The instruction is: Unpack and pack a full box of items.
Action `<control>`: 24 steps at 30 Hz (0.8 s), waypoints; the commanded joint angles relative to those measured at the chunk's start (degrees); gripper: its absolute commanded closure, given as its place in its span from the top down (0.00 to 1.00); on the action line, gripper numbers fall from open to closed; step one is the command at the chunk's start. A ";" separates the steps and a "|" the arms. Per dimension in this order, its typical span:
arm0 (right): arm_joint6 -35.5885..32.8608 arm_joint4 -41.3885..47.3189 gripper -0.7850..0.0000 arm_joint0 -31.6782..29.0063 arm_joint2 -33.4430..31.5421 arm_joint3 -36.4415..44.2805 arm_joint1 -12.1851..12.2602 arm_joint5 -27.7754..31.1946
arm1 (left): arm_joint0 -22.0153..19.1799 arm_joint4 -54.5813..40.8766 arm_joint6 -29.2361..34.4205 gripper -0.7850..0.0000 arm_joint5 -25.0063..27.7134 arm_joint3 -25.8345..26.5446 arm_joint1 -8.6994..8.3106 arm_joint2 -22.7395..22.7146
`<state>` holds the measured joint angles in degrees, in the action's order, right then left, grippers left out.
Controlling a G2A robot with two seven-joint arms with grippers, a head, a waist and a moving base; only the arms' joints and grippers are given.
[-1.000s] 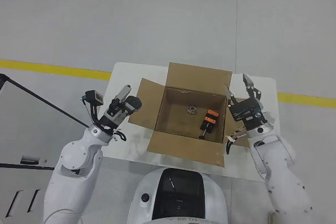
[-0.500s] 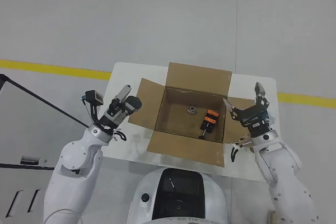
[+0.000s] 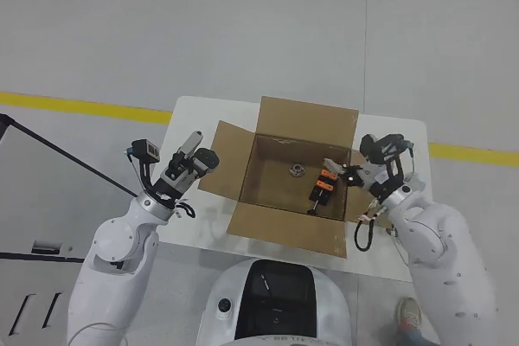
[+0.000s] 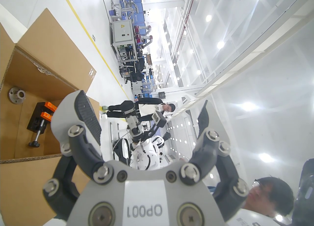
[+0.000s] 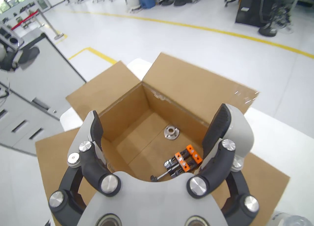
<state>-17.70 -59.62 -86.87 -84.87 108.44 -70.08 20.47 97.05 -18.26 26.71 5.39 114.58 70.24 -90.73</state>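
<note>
The right gripper's fingers [image 5: 218, 128] are spread wide with nothing between them. The right gripper [image 5: 159, 126] hangs above one side of the open brown cardboard box [image 5: 127, 104], tilted down into it. Between its pads we see the box's two contents lying on the cardboard floor. A small black bench vise with orange clamp blocks [image 5: 182, 160] is nearest the gripper. A round silver metal flange [image 5: 171, 132] sits farther in, apart from the vise. The gripper touches neither, and its own palm hides the box's near wall. In the top view the right gripper [image 3: 342, 169] sits over the box's right wall, close above the orange end of the vise [image 3: 322, 189], with the flange [image 3: 294, 169] toward the far side of the floor.

The left gripper's fingers [image 4: 83, 114] are likewise wide apart and empty. In the top view we find the left gripper [image 3: 195, 149] over the white table [image 3: 190, 112], outside the box [image 3: 285, 227] and just beside its left flap. From its wrist view the left gripper [image 4: 144, 116] points past the box. The vise [image 4: 40, 122] and flange [image 4: 16, 94] show down inside, with one finger covering part of the box's wall.

All the flaps are folded outward, and the right flap lies under the right arm. Off the table, a yellow floor line [image 3: 69, 105] runs behind it, and a grey cabinet [image 3: 43, 190] stands to the robot's left.
</note>
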 commanded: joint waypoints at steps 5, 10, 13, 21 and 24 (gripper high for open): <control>10.66 24.49 0.81 -14.15 -12.69 3.51 -0.19 -2.09 | 0.00 0.00 0.00 1.00 0.00 0.00 0.00 0.00; 7.90 40.64 1.00 -23.58 -18.60 3.54 -0.23 -0.50 | 0.00 0.00 0.00 1.00 0.00 0.00 0.00 0.00; 7.90 40.64 1.00 -23.58 -18.60 3.54 -0.23 -0.50 | 0.00 0.00 0.00 1.00 0.00 0.00 0.00 0.00; 7.85 55.54 0.92 -23.03 -17.75 -2.19 -0.89 -10.34 | 0.00 0.00 0.00 1.00 0.00 0.00 0.00 0.00; 3.12 55.67 0.78 -22.76 -18.89 -4.52 -0.55 -13.55 | 0.00 0.00 0.00 1.00 0.00 0.00 0.00 0.00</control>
<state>-11.10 -13.26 -109.57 -103.49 104.83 -70.71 10.11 97.05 -18.26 26.71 5.39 114.58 70.24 -90.73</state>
